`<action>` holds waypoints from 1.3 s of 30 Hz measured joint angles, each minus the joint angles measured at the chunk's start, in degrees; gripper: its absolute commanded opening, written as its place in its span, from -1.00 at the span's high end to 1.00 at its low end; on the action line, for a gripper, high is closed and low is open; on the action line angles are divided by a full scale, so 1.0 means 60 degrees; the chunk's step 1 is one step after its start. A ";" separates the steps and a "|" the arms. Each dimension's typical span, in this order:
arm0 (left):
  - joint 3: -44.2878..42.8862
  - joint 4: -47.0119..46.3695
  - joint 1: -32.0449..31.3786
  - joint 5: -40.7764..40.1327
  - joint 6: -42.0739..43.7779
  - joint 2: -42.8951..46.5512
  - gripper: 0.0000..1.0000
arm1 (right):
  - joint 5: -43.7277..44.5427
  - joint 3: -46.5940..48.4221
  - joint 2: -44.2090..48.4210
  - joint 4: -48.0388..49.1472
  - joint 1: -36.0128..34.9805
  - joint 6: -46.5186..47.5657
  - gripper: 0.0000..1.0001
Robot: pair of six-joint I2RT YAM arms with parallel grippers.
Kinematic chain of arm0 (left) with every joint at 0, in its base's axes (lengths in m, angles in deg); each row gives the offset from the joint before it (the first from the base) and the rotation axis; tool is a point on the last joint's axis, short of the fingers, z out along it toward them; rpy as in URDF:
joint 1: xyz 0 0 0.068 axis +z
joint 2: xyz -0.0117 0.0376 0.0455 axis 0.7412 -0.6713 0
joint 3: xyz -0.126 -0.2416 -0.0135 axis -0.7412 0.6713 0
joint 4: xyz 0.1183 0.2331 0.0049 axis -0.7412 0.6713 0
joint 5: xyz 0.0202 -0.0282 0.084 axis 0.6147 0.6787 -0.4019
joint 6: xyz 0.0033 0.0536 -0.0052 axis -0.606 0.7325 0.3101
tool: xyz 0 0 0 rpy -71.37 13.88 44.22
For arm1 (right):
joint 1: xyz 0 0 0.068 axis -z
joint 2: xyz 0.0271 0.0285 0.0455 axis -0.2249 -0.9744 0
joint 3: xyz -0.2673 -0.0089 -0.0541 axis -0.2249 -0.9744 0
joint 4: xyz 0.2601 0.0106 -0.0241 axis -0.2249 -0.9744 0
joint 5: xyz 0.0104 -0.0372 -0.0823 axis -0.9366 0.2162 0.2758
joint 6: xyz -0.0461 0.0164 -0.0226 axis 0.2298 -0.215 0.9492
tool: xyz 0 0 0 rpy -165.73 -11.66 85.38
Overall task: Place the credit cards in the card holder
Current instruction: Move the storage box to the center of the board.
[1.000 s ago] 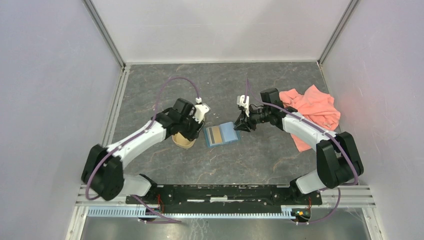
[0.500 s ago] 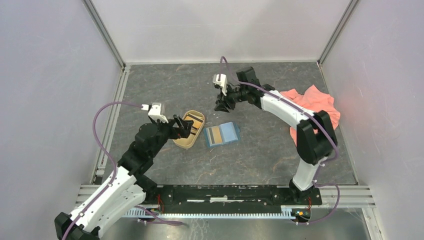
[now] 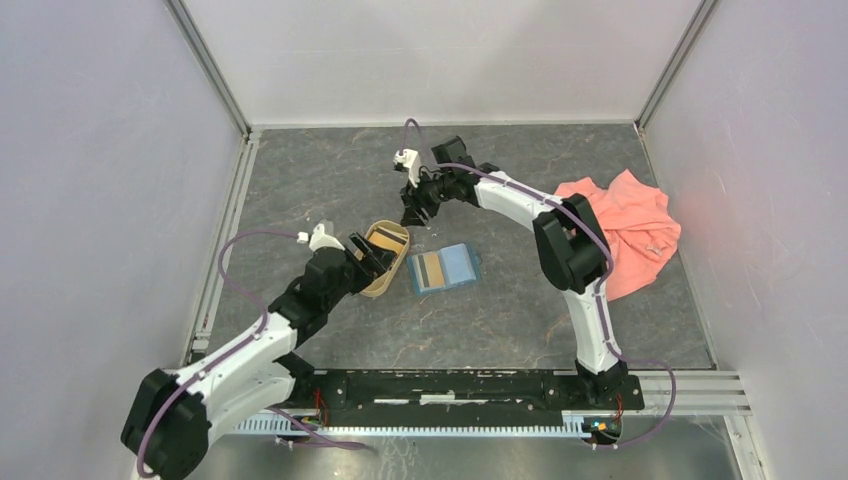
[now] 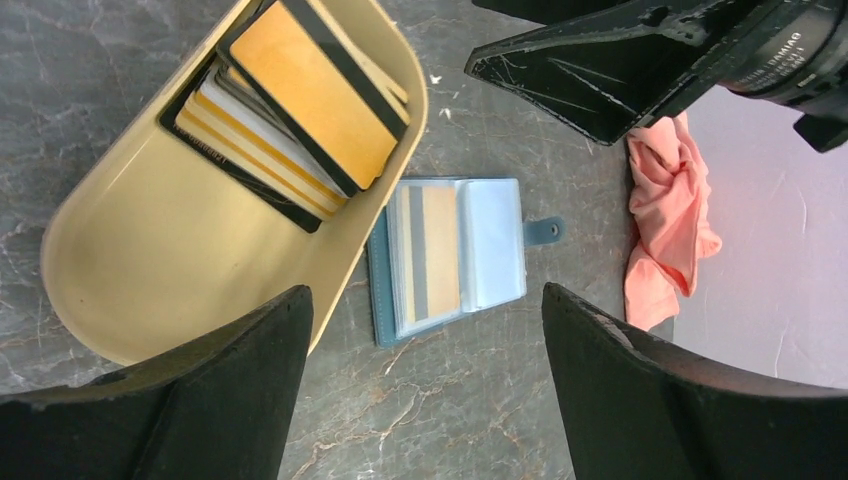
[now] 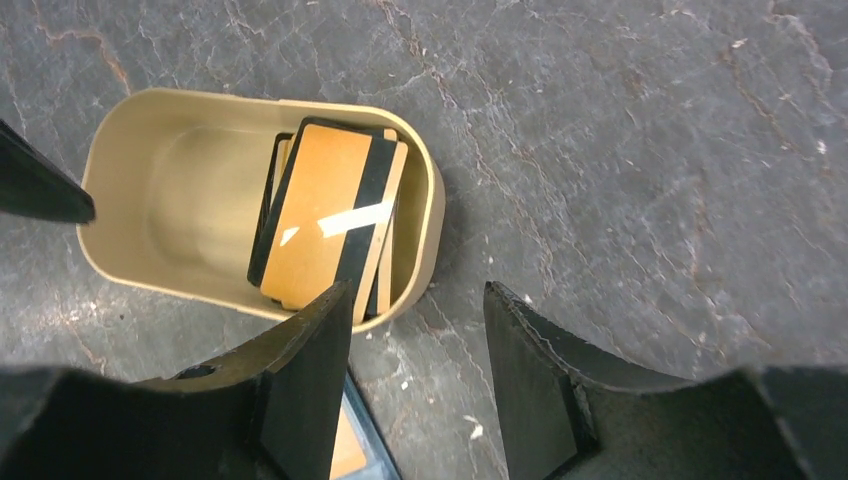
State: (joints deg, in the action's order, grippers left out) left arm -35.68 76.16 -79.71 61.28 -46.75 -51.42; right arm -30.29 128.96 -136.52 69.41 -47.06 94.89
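Left jaws: wide apart, empty
Right jaws: apart, empty
Cards point(image 4: 310, 95): stacked in tray point(image 4: 150, 270)
Holder point(image 4: 495, 240): open, centre of desk point(image 3: 500, 310), beside tray, one card inside

- Two arms on show: left arm point(image 3: 240, 352) and right arm point(image 3: 510, 196), glossy white shells with chunky black joints.
- There, purple cables point(image 3: 224, 262) loop off each wrist.
- On the left gripper point(image 3: 373, 256), fingers point(image 4: 225, 395) are matte black wedges.

Open teal card holder point(image 3: 445, 268) just beside a tan tray point(image 3: 403, 251) of credit cards point(image 3: 386, 240)
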 measured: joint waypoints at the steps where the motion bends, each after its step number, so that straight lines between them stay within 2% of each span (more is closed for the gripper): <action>1: -0.0076 -0.0015 0.0040 0.0007 -0.0204 -0.0310 -0.71 | 0.0000 0.0124 -0.0138 0.0004 -0.0022 -0.0087 -0.16; 7: -0.1173 0.0525 0.0452 0.0251 -0.0929 -0.2262 -0.72 | 0.0015 0.1053 -0.0943 0.0044 -0.0168 -0.0590 -0.14; 14: -0.1727 0.1202 0.0798 0.0076 -0.1636 -0.2827 -0.71 | 0.0098 0.1282 -0.1268 0.0095 -0.0251 -0.0801 0.00; 24: -0.1887 0.1348 0.1523 0.0339 -0.2317 -0.4215 -0.59 | 0.0102 0.0514 -0.1235 0.0222 -0.0364 -0.0772 0.60; 32: -0.1934 0.0856 0.1559 0.0506 -0.2455 -0.4685 -0.53 | 0.1049 -0.1282 -0.0149 0.1530 -0.0430 -0.1137 0.93; 39: -0.2310 0.0175 0.1577 0.0743 -0.2463 -0.5544 -0.51 | 0.2492 -0.4364 0.1679 0.3483 -0.0565 -0.2747 1.00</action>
State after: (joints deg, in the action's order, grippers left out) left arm -49.53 77.21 -70.25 65.74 -61.52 -84.69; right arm -15.34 102.77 -126.44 90.30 -50.45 78.41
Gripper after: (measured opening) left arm 0.757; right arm 0.155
